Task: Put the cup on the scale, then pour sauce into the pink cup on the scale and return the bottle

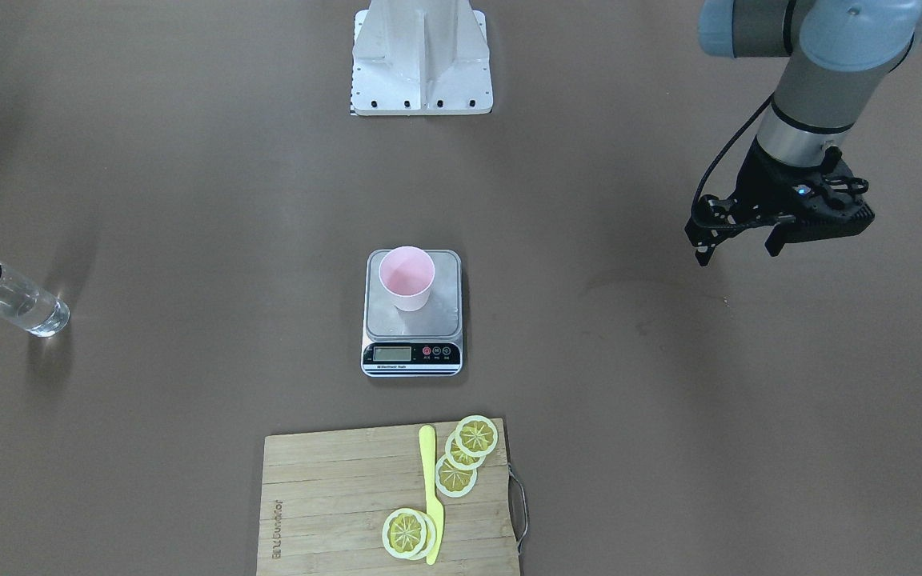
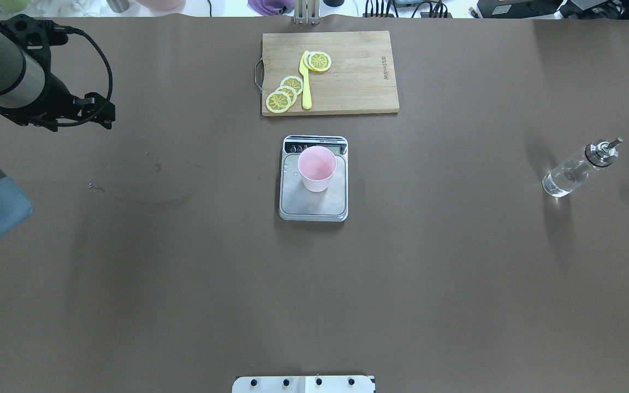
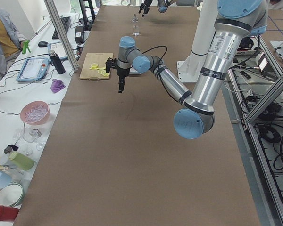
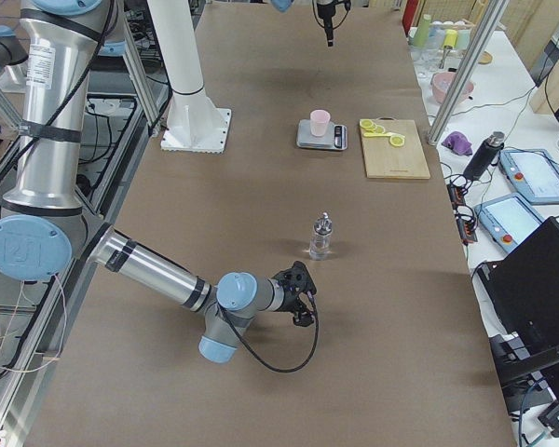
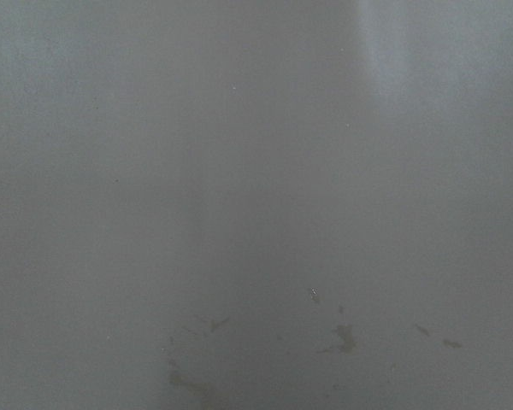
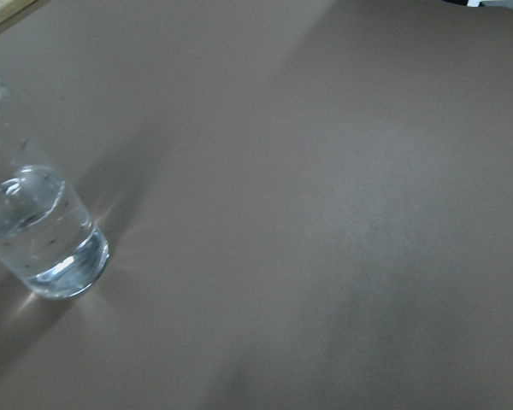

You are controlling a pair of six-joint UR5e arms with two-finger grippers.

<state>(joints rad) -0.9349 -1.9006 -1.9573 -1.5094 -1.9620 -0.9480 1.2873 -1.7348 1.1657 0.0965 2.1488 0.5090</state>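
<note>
Left tool (image 1: 737,254) hangs spread and empty, the right tool (image 4: 303,298) is spread and empty too; pink cup (image 1: 406,280) already stands on the kitchen scale (image 1: 437,320), glass bottle (image 1: 13,300) waits ungrasped on the counter (image 1: 189,200), so pouring probably remains.

A wooden cutting board (image 1: 333,504) lies on the brown desk (image 1: 709,416). On it, a yellow knife (image 1: 430,496) lies between two clusters of lemon slices (image 1: 477,436).

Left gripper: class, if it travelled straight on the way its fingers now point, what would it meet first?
The left gripper points down, so probably the brown table; its wrist view shows nothing else.
</note>
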